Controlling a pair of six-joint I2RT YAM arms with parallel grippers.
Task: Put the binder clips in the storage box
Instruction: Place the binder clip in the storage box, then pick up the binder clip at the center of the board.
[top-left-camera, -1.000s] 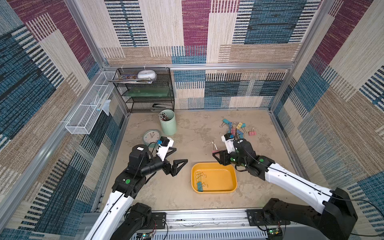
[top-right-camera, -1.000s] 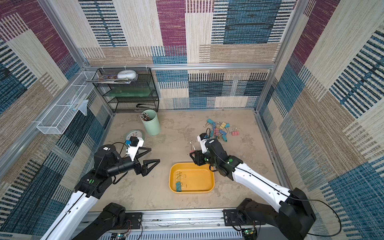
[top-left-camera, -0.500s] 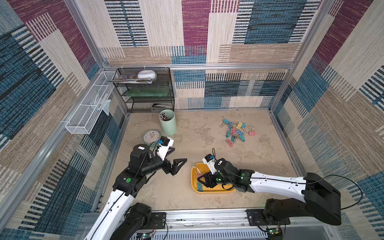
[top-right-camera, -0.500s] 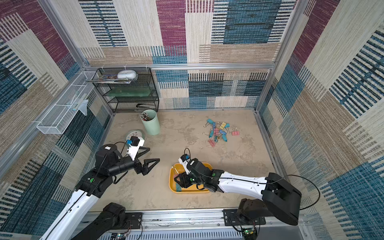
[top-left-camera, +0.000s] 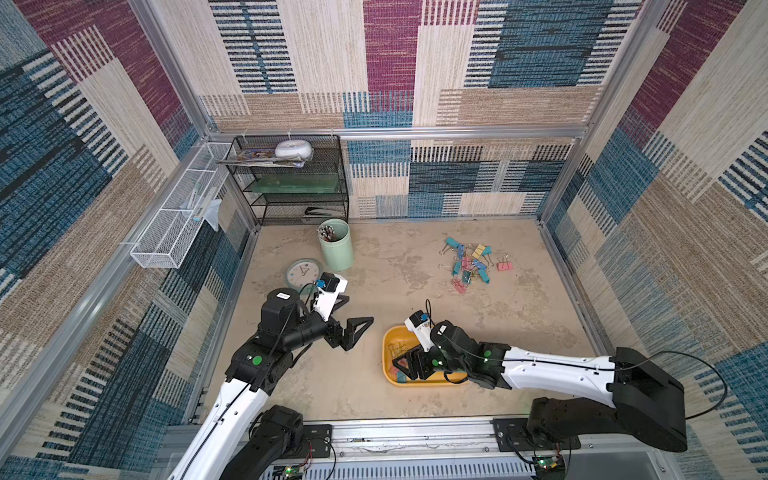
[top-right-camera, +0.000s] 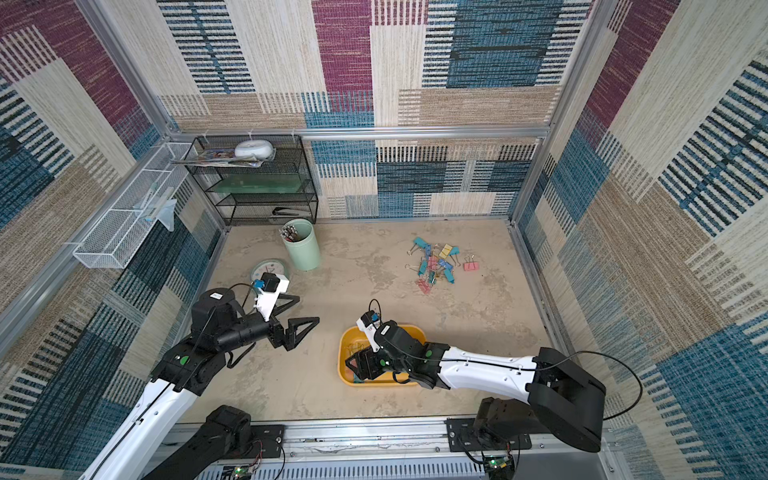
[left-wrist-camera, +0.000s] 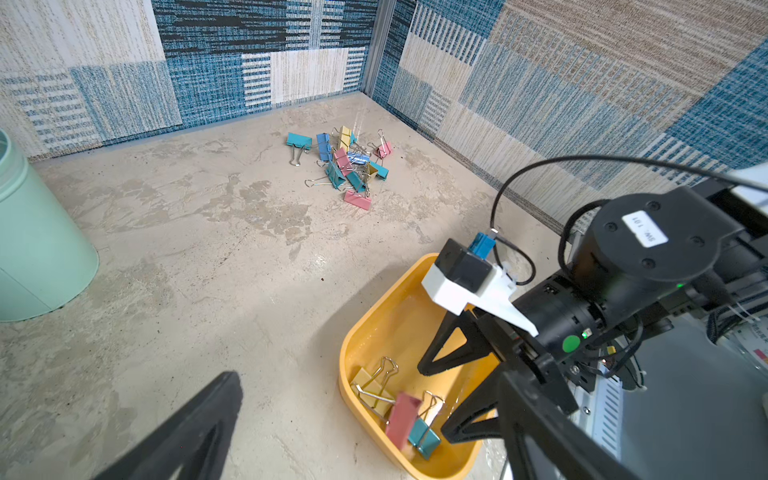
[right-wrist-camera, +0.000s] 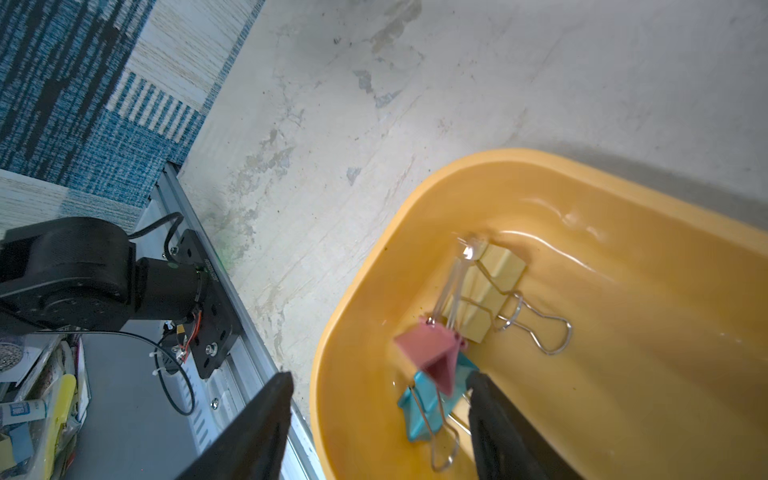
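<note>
The mint cup (top-left-camera: 337, 249) stands at 11 o'clock on the table (top-left-camera: 332, 395). Just beside it lies a small clock (top-left-camera: 301, 272), its edge covered by my left arm's wrist camera. The left gripper (top-left-camera: 359, 309) hangs at 9 o'clock over bare table, jaws spread wide and empty. In its own wrist view both fingers are cut off by the frame.

The storage box (top-left-camera: 394, 333) sits at 6 o'clock. In both top views my right arm lies across it and hides much of its floor, so I can barely make out its contents from above. The right gripper (right-wrist-camera: 380, 374) is above the box, fingers well apart and gripping nothing. The pink clip (right-wrist-camera: 428, 347) between them touches neither finger. It tilts against the teal clip (right-wrist-camera: 415, 419), and its wire handles are smeared, so I cannot tell whether it is at rest. The yellow clip (right-wrist-camera: 496, 282) lies just beside them.

The remaining binder clips (left-wrist-camera: 343, 166) lie heaped at 2 o'clock, well apart from the box, too overlapped to count.
</note>
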